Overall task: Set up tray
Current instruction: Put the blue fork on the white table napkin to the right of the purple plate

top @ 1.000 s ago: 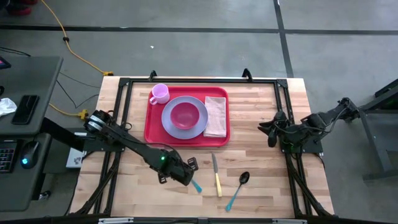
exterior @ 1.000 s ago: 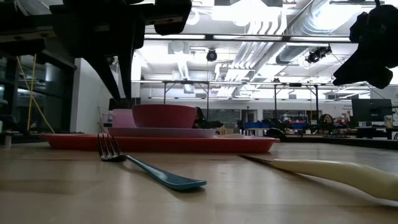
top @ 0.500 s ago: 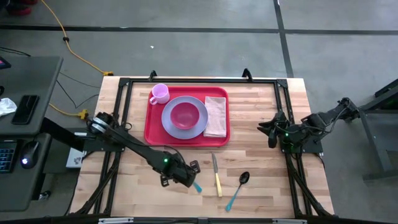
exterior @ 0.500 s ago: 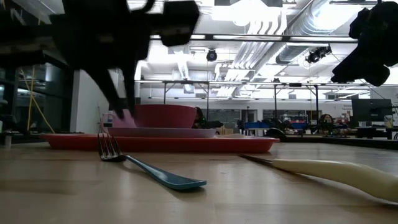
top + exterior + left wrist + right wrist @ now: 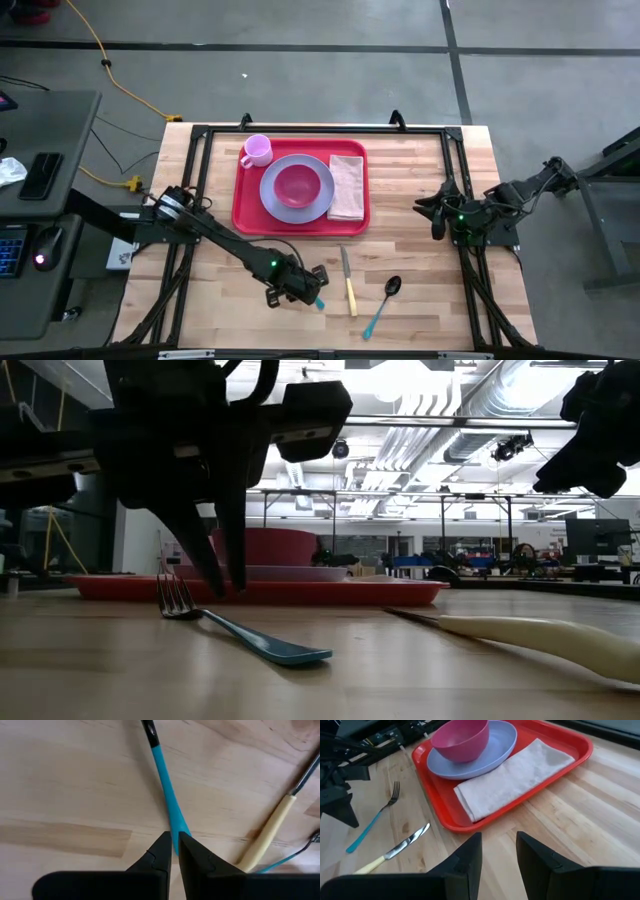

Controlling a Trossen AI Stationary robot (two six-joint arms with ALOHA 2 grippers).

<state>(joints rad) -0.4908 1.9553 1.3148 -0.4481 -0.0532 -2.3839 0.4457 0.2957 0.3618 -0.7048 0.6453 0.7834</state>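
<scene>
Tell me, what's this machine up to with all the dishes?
It is laying out a meal tray. The flat red plastic tray already carries a lavender plate with a pink bowl, a pink cup and a folded napkin. The left gripper is low over the table, its jaws almost closed above the blue-handled fork. A knife and spoon lie nearby. The right gripper waits, jaws open.

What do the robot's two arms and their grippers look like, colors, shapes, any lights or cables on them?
Both arms are dark, near-black jointed links. The left arm has a silvery round joint near its base and a small green light by the wrist; the right arm shows a green light too. The left gripper has two black, wedge-shaped fingers tapering to narrow tips; the right gripper has the same kind of fingers. Thin dark cables loop beside the left wrist.
</scene>
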